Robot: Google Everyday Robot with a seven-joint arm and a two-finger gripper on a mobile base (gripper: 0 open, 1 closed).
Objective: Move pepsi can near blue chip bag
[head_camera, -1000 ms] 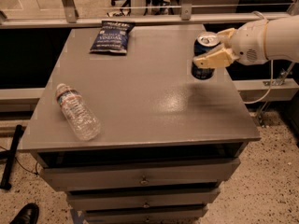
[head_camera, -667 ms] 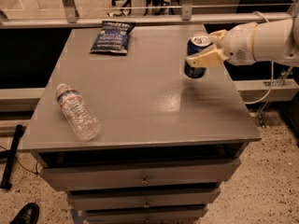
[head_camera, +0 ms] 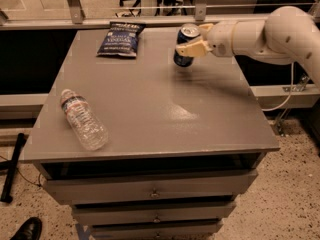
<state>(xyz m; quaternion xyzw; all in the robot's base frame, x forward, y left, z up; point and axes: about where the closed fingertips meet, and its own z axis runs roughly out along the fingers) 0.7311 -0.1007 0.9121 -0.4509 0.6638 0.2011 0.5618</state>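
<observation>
The pepsi can (head_camera: 185, 45), dark blue with a silver top, is held tilted just above the grey table (head_camera: 150, 104), toward its far right. My gripper (head_camera: 192, 43) comes in from the right on a white arm and is shut on the can, with one cream finger (head_camera: 192, 49) across its front. The blue chip bag (head_camera: 120, 39) lies flat at the table's far edge, left of the can, with a gap of bare table between them.
A clear plastic water bottle (head_camera: 84, 119) lies on its side near the table's front left. Drawers (head_camera: 150, 191) sit under the tabletop. A rail (head_camera: 150, 19) runs behind the table's far edge. A black shoe (head_camera: 27, 229) is on the floor at lower left.
My gripper has carried the pepsi can left and toward the far edge, closer to the blue chip bag. The bag and bottle have not moved on the table.
</observation>
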